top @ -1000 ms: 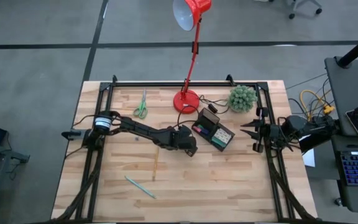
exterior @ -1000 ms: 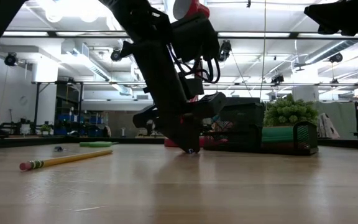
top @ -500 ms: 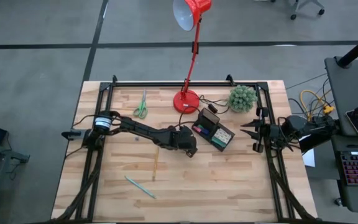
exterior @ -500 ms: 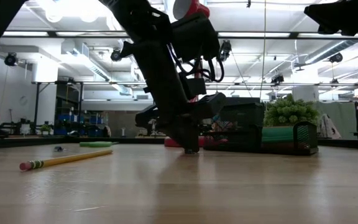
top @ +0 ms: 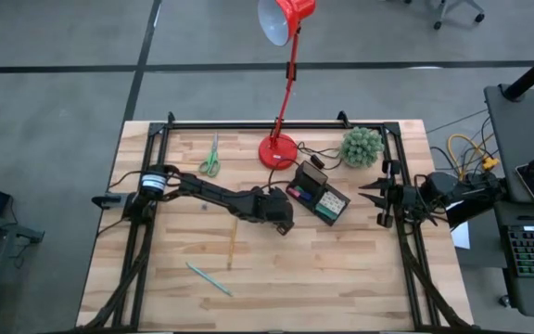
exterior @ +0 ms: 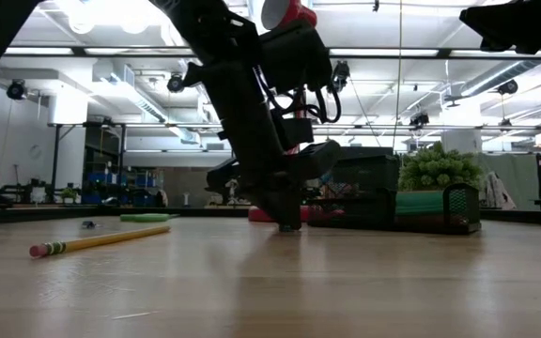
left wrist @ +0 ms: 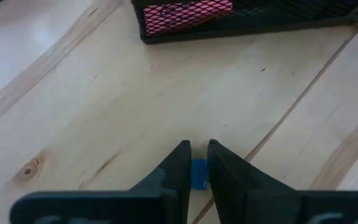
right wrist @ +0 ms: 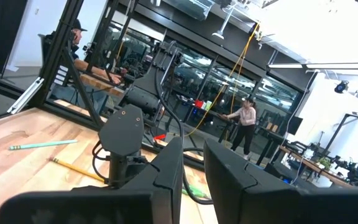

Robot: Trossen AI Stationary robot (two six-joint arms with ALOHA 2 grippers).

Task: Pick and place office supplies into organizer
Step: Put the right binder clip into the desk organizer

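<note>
Left gripper (left wrist: 195,163) pinches a small blue piece (left wrist: 198,174) on the table (top: 360,269); next, lift it to the organizer (top: 321,197); right gripper (top: 379,204) waits, slightly parted.

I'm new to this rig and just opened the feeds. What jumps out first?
The red lamp towering over the table's far edge, with a green ball plant to its right. At mid-table the left claw is pressed down to the wood, pinching a small blue piece just short of the black organizer. The right claw waits at the right edge.
</note>
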